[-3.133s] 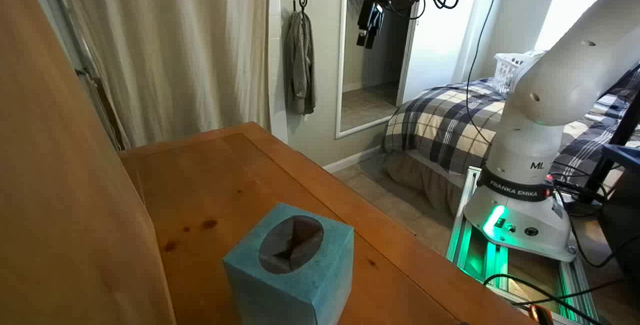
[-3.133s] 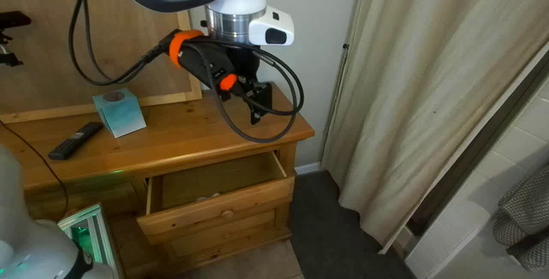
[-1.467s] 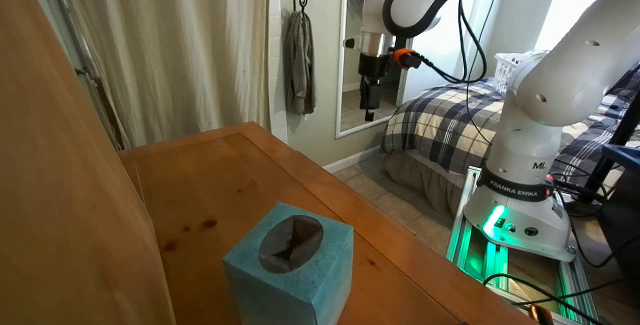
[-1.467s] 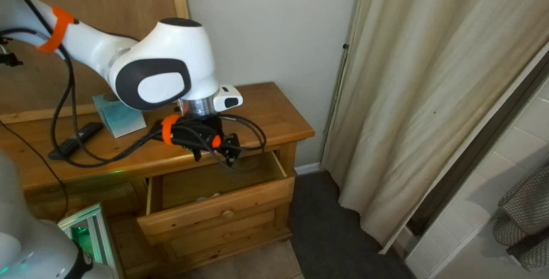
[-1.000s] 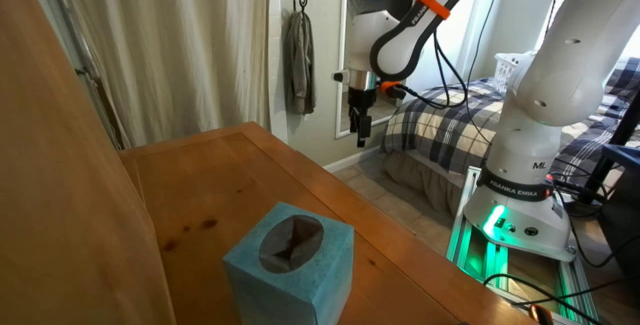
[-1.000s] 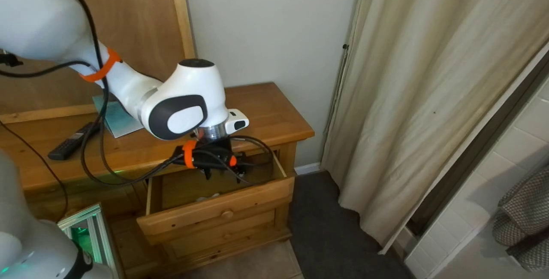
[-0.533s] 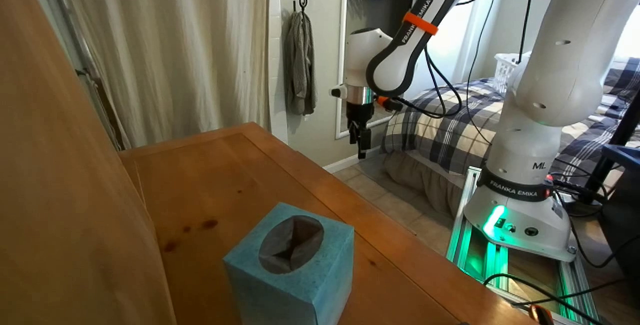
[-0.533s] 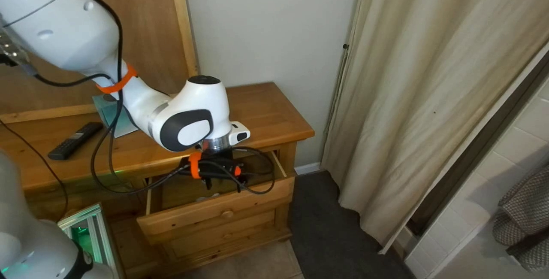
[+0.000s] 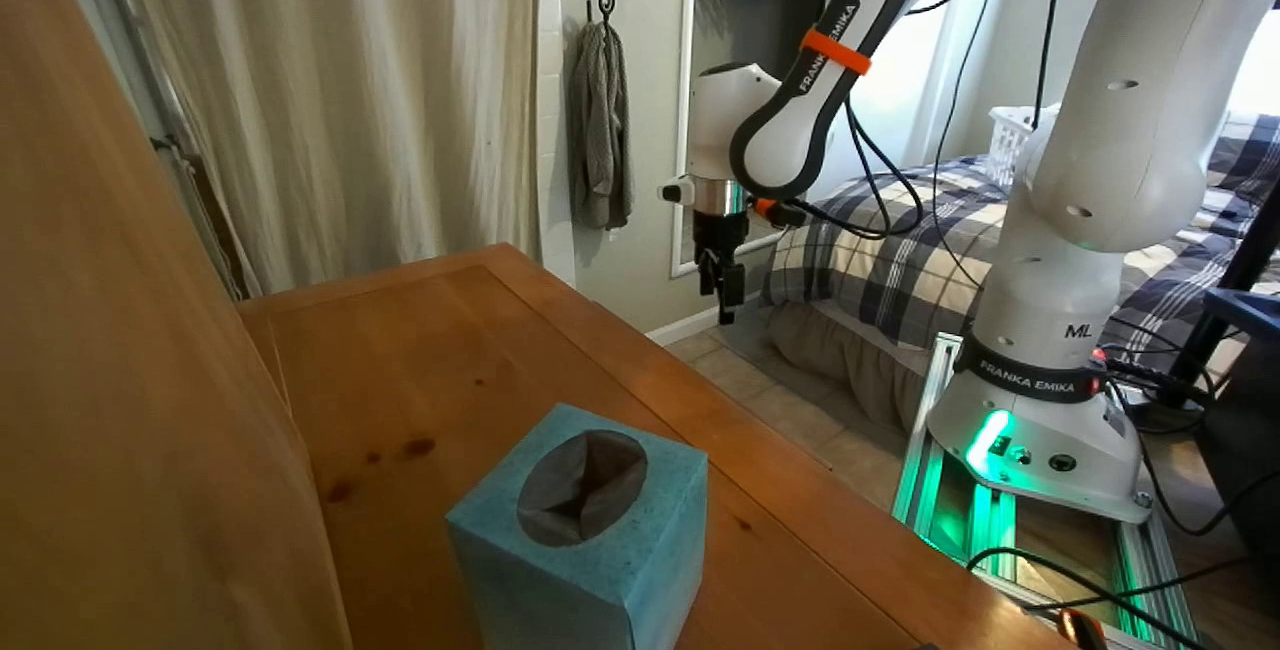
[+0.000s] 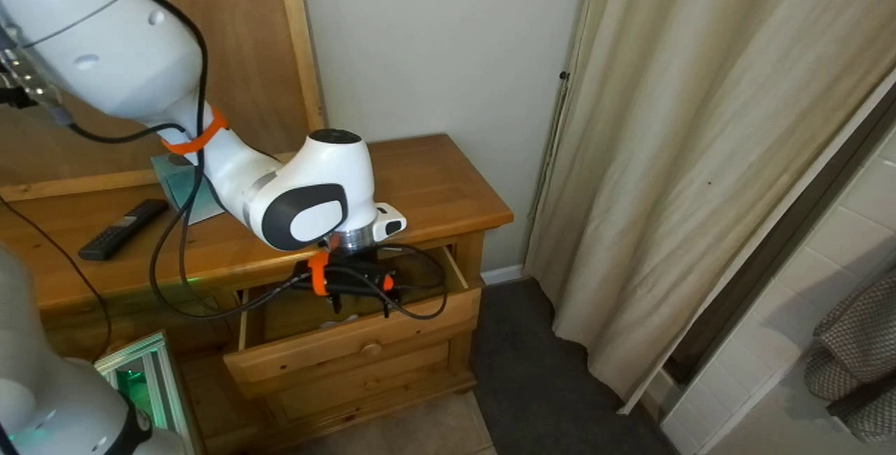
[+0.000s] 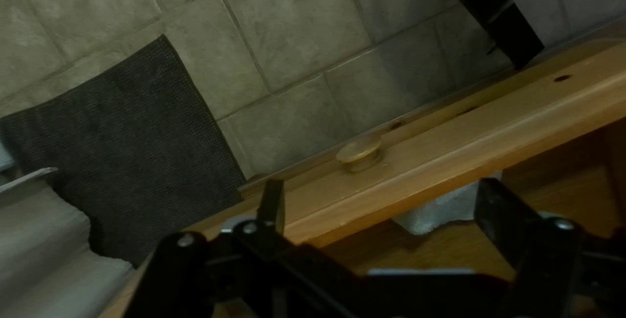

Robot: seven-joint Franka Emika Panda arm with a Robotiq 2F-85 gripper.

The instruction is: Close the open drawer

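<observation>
The wooden drawer (image 10: 430, 322) stands pulled out from the dresser in an exterior view, with a round knob (image 10: 371, 348) on its front. A pale cloth-like item (image 11: 440, 210) lies inside it. In the wrist view the drawer front (image 11: 455, 154) runs diagonally, with the knob (image 11: 359, 154) beyond it. My gripper (image 11: 380, 195) is open and empty, its fingers wide apart. It points down over the drawer's opening (image 10: 361, 309), behind the front panel; whether the tips are below the rim I cannot tell. The gripper also shows in an exterior view (image 9: 718, 305), where the drawer is hidden.
The dresser top (image 10: 448, 182) overhangs the drawer close behind the wrist. A blue tissue box (image 9: 590, 520) and a black remote (image 10: 122, 229) are on it. A curtain (image 10: 665, 161) hangs beside the dresser. Loose cables (image 10: 427, 311) loop around the gripper.
The arm has come down from above the dresser top to over the open drawer, slowing to a slight lowering in the last half second. The drawer has not moved.
</observation>
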